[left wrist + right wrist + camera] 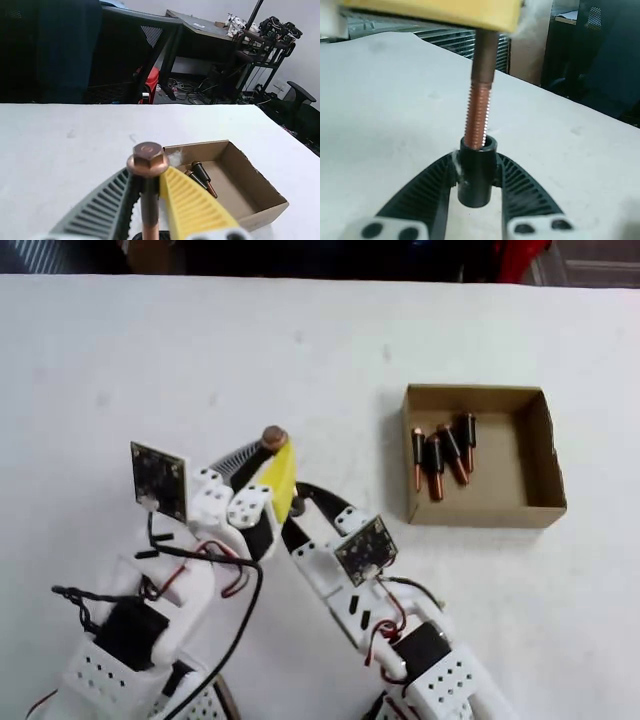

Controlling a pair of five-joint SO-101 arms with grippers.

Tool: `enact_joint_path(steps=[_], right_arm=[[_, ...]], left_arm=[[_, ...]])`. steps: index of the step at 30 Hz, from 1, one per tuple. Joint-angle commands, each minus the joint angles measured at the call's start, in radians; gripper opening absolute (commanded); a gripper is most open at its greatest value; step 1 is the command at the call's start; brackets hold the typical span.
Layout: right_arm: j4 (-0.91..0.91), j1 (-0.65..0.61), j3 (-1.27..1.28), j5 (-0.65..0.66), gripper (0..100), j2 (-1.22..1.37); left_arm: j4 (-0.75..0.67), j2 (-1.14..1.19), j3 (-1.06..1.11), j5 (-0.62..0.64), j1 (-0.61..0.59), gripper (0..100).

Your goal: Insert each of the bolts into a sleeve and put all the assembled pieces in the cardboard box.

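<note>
**Copper bolt [479, 107] held upright over a black sleeve [477, 175], between two grippers**

Black and ribbed, the two fingers of the right gripper [477, 165] are clenched around the sleeve, near the front middle of the white table [200, 360]. The sleeve is a short, smooth, dark cylinder. It stands upright with its open mouth facing up, pinched on both sides about halfway along its height.

Directly above it hangs the bolt. Its lower part is bright copper with fine threads, its upper shank is plain and darker, and it has a six-sided head with a flange on top. The threaded tip sits right at the sleeve's mouth, just inside the rim. The rest of the shank stands clear above.

The left gripper [148, 175] grasps the bolt just under the head, with one grey ribbed finger and one yellow ribbed finger pressed against the shank.

Farther off to the right, well apart from both grippers, sits the cardboard box [485, 510], shallow, brown and open-topped. Four assembled pieces [440, 460] lie inside toward its left side. Each is a copper bolt in a black sleeve, and they lie close together and roughly parallel.
</note>
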Motion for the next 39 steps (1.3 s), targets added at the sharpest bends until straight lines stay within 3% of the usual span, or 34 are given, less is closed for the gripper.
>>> enact_joint_path(steps=[1,12,25,33,39], right_arm=[[-0.031,-0.005,0.009,0.014,1.7,-0.019],[-0.031,-0.005,0.009,0.014,1.7,-0.019],[-0.031,-0.001,0.009,0.014,1.7,-0.019],[-0.031,0.001,0.009,0.018,1.7,-0.019],[-0.030,0.001,0.009,0.020,1.7,-0.019]], left_arm=[[-0.006,-0.015,-0.006,0.008,0.004,2],[-0.129,-0.015,0.083,-0.041,0.004,2],[-0.132,-0.015,0.152,-0.040,0.012,2],[0.009,-0.016,0.157,-0.040,0.010,2],[0.032,-0.016,0.157,-0.041,0.007,2]])
